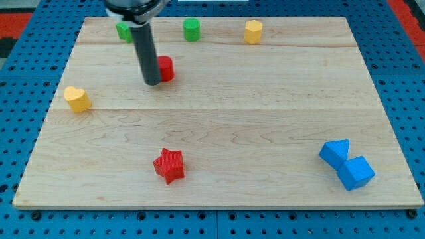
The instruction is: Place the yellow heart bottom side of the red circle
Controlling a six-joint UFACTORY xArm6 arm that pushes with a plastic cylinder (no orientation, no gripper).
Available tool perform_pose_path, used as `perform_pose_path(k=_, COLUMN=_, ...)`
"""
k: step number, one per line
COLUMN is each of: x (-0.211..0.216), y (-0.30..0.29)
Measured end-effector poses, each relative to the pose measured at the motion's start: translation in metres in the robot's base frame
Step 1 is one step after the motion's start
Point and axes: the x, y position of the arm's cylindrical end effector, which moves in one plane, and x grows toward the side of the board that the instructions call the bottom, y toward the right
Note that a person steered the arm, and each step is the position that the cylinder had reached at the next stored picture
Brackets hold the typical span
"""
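The yellow heart (77, 99) lies near the board's left edge, about mid-height. The red circle (165, 68) lies in the upper left part of the board. My tip (152, 82) rests right against the red circle's left side, partly hiding it. The yellow heart is well to the left of my tip and a little lower in the view.
A green block (123, 30) is partly hidden behind the rod at the top left. A green circle (192, 29) and a yellow hexagon (253, 31) sit along the top edge. A red star (169, 165) lies at the bottom centre-left. Two blue blocks (346, 164) touch at the bottom right.
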Motion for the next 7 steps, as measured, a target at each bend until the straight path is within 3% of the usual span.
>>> perform_pose_path(k=2, x=-0.028, y=0.011)
perform_pose_path(k=5, x=0.132, y=-0.157)
perform_pose_path(k=6, x=0.095, y=-0.202)
perform_pose_path(k=7, x=0.072, y=-0.179)
